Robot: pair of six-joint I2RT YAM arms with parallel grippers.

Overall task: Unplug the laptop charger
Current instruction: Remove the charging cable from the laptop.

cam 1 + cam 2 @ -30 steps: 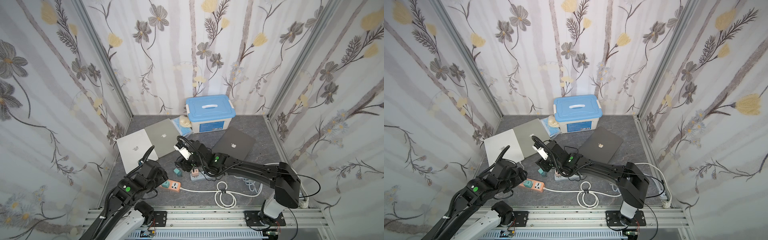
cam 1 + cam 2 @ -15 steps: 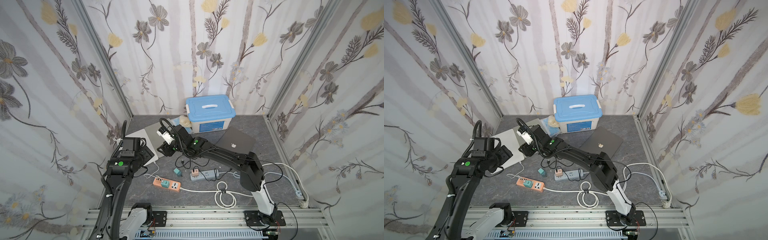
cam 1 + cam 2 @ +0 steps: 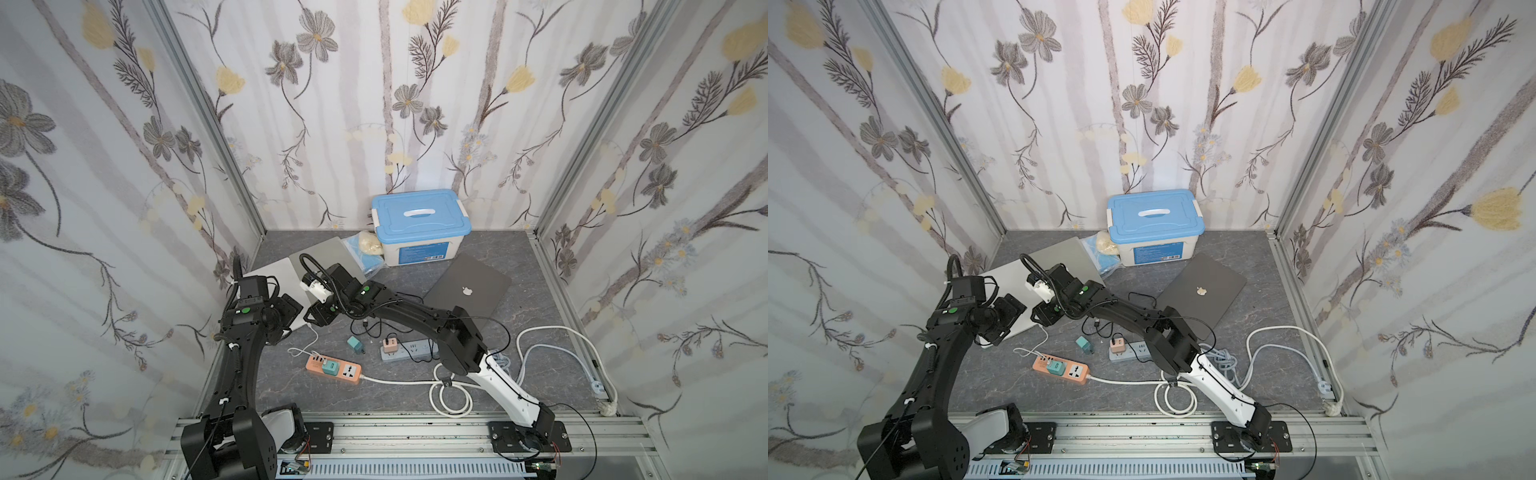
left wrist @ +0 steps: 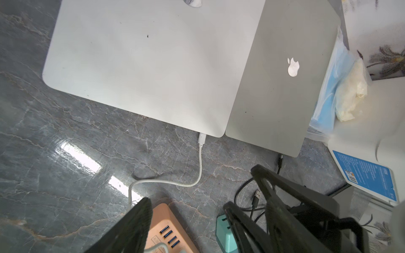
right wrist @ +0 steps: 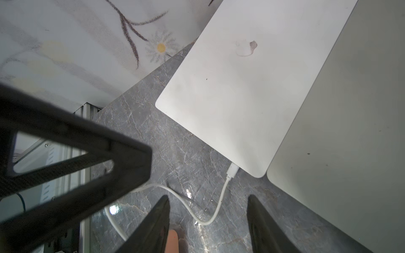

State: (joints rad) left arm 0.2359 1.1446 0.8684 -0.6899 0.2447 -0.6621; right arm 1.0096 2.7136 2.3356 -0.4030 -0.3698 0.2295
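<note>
The charger's white plug [image 4: 201,138] [image 5: 232,170] sits in the near edge of the white laptop [image 4: 153,61] [image 3: 276,268], close to its corner. Its white cable [image 4: 198,173] [image 5: 219,203] [image 3: 314,338] curls over the floor to an orange power strip [image 3: 332,368] [image 3: 1061,368]. My left gripper [image 4: 187,202] [image 3: 291,309] hovers open above the cable and strip, short of the plug. My right gripper [image 5: 208,198] [image 3: 320,318] hangs open right beside it, over the cable's bend, also short of the plug. Neither holds anything.
A silver-grey laptop [image 4: 280,87] [image 3: 328,251] lies against the white one. A dark laptop [image 3: 467,289], a blue-lidded box [image 3: 419,224], a grey power strip [image 3: 409,349], a teal adapter [image 3: 354,344] and coiled white cable [image 3: 453,395] are nearby. The left wall is close.
The right arm has swung from the middle of the table to the white laptop's near corner. The left gripper rose and opened wider; the two grippers now sit side by side.
</note>
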